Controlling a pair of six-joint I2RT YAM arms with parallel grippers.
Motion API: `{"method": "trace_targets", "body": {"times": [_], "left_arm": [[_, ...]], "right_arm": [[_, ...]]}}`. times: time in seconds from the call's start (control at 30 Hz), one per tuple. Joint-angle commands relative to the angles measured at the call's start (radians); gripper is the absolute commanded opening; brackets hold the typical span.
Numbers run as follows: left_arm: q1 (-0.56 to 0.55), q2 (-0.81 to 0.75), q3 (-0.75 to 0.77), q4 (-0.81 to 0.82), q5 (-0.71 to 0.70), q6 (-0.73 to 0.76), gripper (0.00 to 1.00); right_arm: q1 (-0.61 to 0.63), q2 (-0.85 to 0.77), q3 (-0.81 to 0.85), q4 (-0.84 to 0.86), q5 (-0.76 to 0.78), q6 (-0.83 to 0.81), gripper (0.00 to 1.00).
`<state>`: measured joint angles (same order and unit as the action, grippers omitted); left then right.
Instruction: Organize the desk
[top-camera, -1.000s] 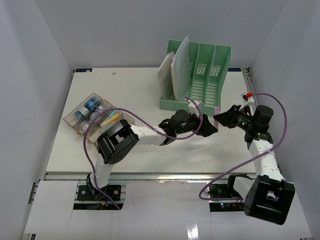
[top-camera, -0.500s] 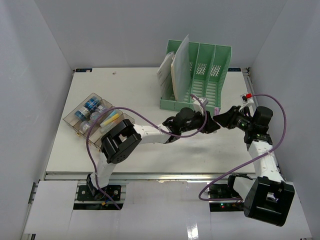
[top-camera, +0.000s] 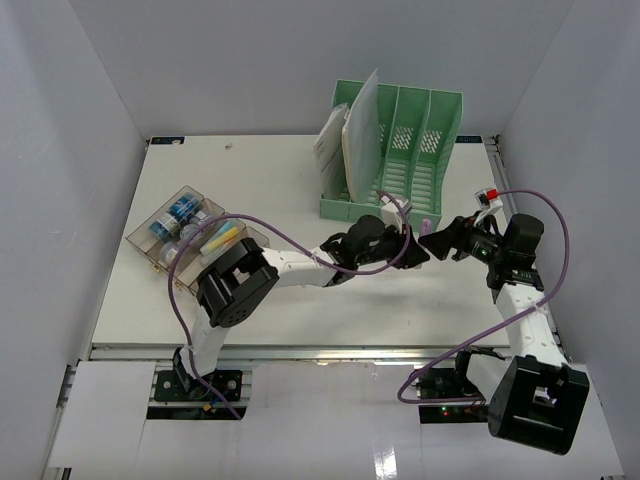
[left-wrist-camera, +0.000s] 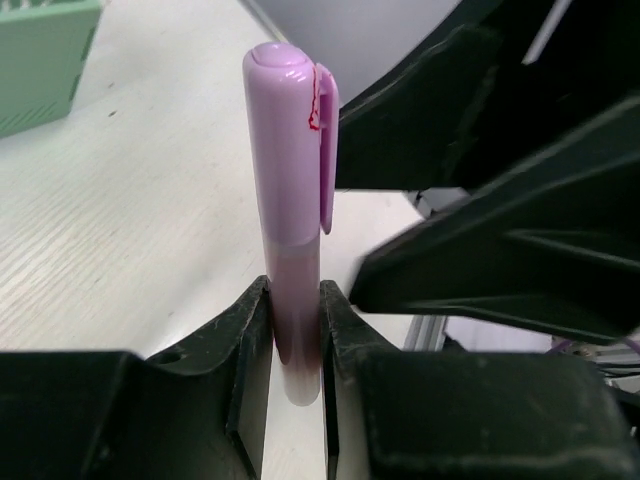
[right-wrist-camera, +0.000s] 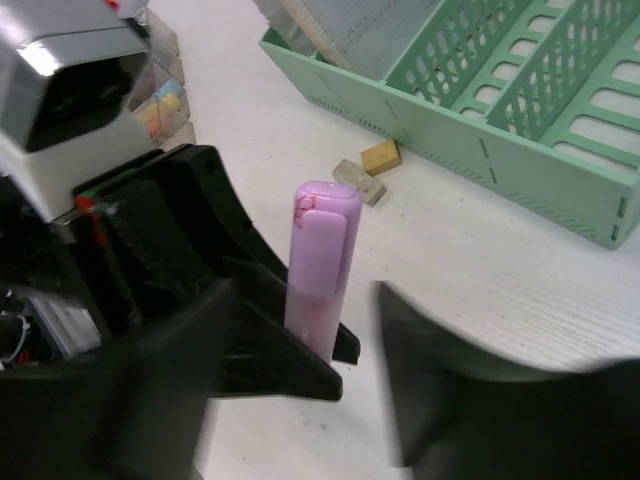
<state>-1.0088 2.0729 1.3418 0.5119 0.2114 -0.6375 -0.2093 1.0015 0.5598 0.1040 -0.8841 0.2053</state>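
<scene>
A lilac highlighter (top-camera: 425, 228) hangs upright over the white desk (top-camera: 250, 180), in front of the green rack. My left gripper (top-camera: 414, 246) is shut on its lower barrel; in the left wrist view both fingers press the highlighter (left-wrist-camera: 292, 200) at the gripper (left-wrist-camera: 296, 320). My right gripper (top-camera: 441, 239) faces it from the right. In the right wrist view its blurred jaws stand apart on either side of the highlighter (right-wrist-camera: 322, 260), so the right gripper (right-wrist-camera: 305, 300) is open and the right finger has a clear gap to the barrel.
A green four-slot file rack (top-camera: 395, 150) stands at the back with papers in its left slot. A clear compartment tray (top-camera: 190, 235) with small items sits at the left. Two small eraser-like pieces (right-wrist-camera: 370, 170) lie in front of the rack.
My left gripper reached the highlighter and closed on it. My right gripper, which held it before, has opened but not yet drawn back.
</scene>
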Motion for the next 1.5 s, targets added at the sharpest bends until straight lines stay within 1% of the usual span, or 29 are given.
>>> {"method": "trace_targets", "body": {"times": [0.0,0.1,0.13,0.2,0.27,0.33,0.43,0.47,0.57,0.63,0.7,0.8,0.87,0.97,1.03,1.13,1.33,1.47], "left_arm": [[0.045,-0.122,-0.063,-0.075,0.007,0.042,0.04],[0.063,-0.182,-0.107,-0.143,-0.008,0.102,0.04],[0.071,-0.201,-0.140,-0.168,-0.014,0.113,0.03],[0.097,-0.266,-0.196,-0.217,-0.023,0.148,0.03],[0.120,-0.348,-0.236,-0.316,-0.048,0.198,0.02],[0.147,-0.418,-0.274,-0.408,-0.083,0.242,0.02],[0.218,-0.569,-0.273,-0.685,-0.141,0.325,0.01],[0.239,-0.609,-0.267,-0.760,-0.176,0.366,0.01],[0.308,-0.708,-0.240,-0.968,-0.344,0.422,0.01],[0.352,-0.757,-0.228,-1.061,-0.455,0.454,0.02],[0.404,-0.797,-0.233,-1.105,-0.534,0.482,0.02],[0.512,-0.830,-0.252,-1.115,-0.599,0.508,0.02],[0.580,-0.827,-0.268,-1.099,-0.615,0.534,0.03],[0.680,-0.783,-0.296,-1.043,-0.636,0.636,0.03],[0.702,-0.748,-0.307,-1.028,-0.665,0.680,0.03],[0.726,-0.706,-0.314,-0.989,-0.672,0.743,0.03],[0.733,-0.692,-0.374,-0.928,-0.703,0.843,0.07],[0.733,-0.701,-0.418,-0.895,-0.705,0.854,0.07]], "right_arm": [[0.005,-0.036,0.016,-0.007,-0.110,-0.152,0.81],[0.005,-0.046,0.047,-0.095,-0.135,-0.293,0.97],[0.004,-0.046,0.057,-0.129,-0.136,-0.328,0.98],[0.000,-0.046,0.081,-0.197,-0.135,-0.401,0.93],[-0.007,-0.046,0.099,-0.256,-0.153,-0.475,0.91],[-0.016,-0.054,0.108,-0.281,-0.182,-0.508,0.90],[-0.021,-0.070,0.110,-0.290,-0.194,-0.525,0.90],[-0.021,-0.076,0.113,-0.292,-0.194,-0.526,0.90],[-0.022,-0.081,0.116,-0.298,-0.189,-0.529,0.90],[-0.024,-0.081,0.119,-0.305,-0.189,-0.532,0.90],[-0.024,-0.079,0.121,-0.313,-0.192,-0.537,0.90],[-0.024,-0.077,0.121,-0.320,-0.194,-0.545,0.90],[-0.024,-0.077,0.119,-0.323,-0.196,-0.551,0.90],[-0.025,-0.076,0.118,-0.327,-0.199,-0.559,0.90],[-0.027,-0.072,0.118,-0.332,-0.199,-0.565,0.90],[-0.029,-0.063,0.117,-0.338,-0.197,-0.576,0.90],[-0.030,-0.046,0.117,-0.348,-0.199,-0.585,0.90],[-0.033,-0.044,0.115,-0.349,-0.201,-0.590,0.90]]}}
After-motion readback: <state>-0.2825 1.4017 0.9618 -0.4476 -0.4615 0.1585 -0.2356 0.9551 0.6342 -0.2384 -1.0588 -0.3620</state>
